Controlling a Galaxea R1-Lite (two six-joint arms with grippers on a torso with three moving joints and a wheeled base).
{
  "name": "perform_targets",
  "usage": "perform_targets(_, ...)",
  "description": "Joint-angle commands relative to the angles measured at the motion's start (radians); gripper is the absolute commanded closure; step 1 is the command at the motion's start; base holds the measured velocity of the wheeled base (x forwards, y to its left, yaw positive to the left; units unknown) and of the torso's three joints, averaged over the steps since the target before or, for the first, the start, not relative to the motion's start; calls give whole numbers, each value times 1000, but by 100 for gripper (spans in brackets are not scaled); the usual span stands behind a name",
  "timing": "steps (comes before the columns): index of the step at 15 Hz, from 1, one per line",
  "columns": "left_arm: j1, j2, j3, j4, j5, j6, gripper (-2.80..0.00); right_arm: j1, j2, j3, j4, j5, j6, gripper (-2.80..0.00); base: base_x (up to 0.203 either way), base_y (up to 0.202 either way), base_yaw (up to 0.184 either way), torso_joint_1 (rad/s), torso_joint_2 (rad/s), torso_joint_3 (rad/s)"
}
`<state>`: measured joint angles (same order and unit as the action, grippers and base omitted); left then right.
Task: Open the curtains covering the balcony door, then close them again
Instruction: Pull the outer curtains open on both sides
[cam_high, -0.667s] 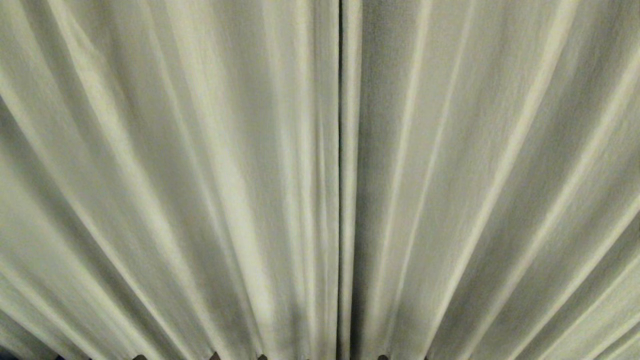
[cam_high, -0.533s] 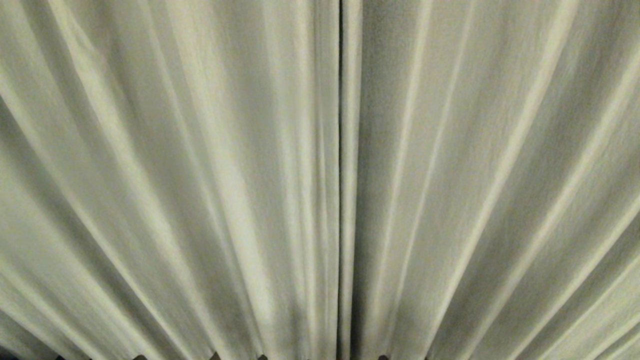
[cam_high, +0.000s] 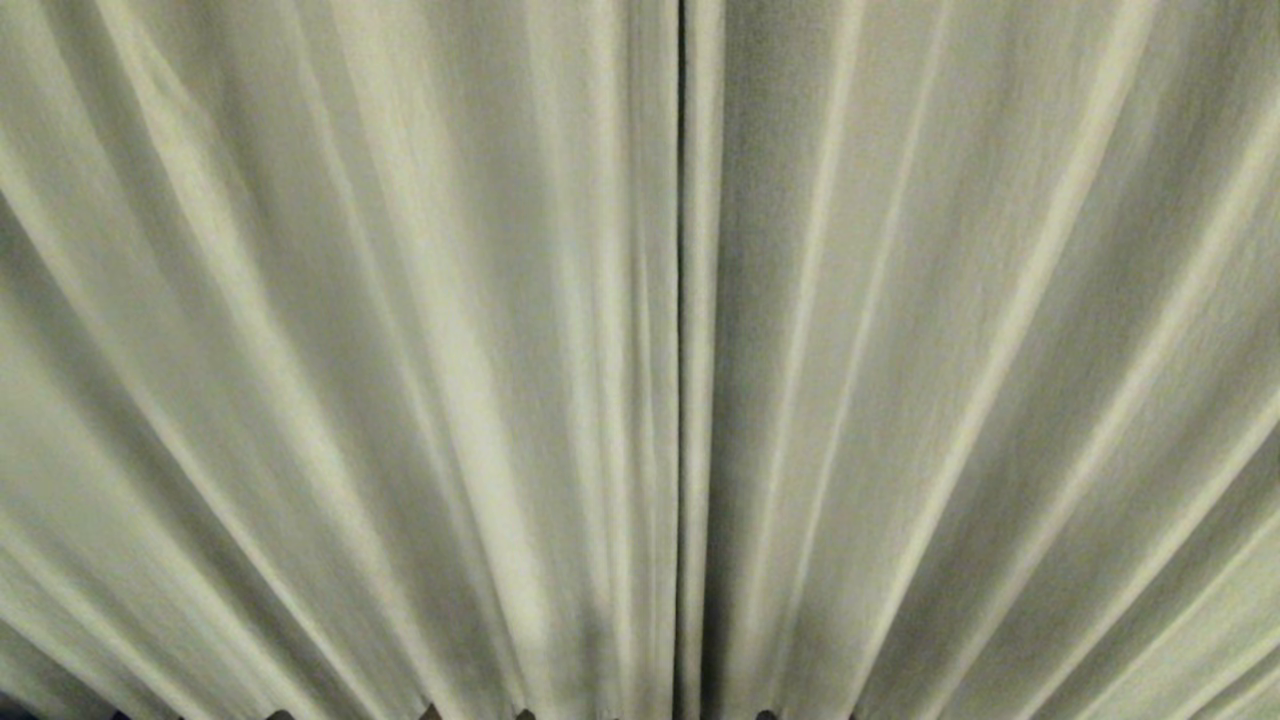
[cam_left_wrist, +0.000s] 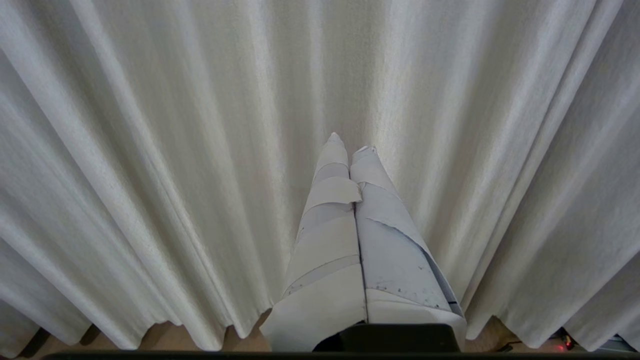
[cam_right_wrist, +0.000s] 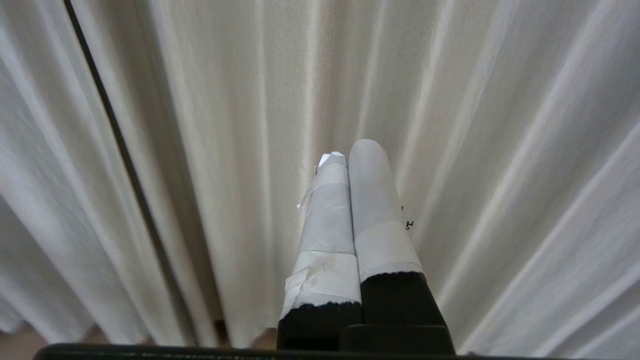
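Cream pleated curtains (cam_high: 400, 360), drawn shut

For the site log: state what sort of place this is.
Likely an indoor room at a curtained window or door. Floor-length cream curtains fill the view, their two panels meeting at a narrow dark gap, hems hanging just above a tan floor.

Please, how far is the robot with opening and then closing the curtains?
Done: nothing that shows. The curtains hang drawn, meeting at a thin dark slit, so the door behind is hidden. In hand: the left gripper and right gripper face the fabric, shut on nothing. Left: from these pictures, both the opening and the closing.
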<state>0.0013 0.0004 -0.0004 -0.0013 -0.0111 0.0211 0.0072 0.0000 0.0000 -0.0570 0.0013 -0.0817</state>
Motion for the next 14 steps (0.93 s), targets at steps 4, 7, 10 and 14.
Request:
perform_targets(4, 0, 0, 0, 0, -1, 0, 0, 0, 0, 0, -1, 3, -41, 0, 0, 0, 0, 0, 0, 0)
perform_targets(7, 0, 0, 0, 0, -1, 0, 0, 1, 56, -126, 13, 97, -52, 0, 0, 0, 0, 0, 0, 0)
perform_targets(10, 0, 0, 0, 0, 0, 0, 0, 9, 293, -291, -27, 125, -31, 0, 0, 0, 0, 0, 0, 0)
perform_targets(14, 0, 0, 0, 0, 0, 0, 0, 22, 642, -447, -236, 134, -1, 0, 0, 0, 0, 0, 0, 0)
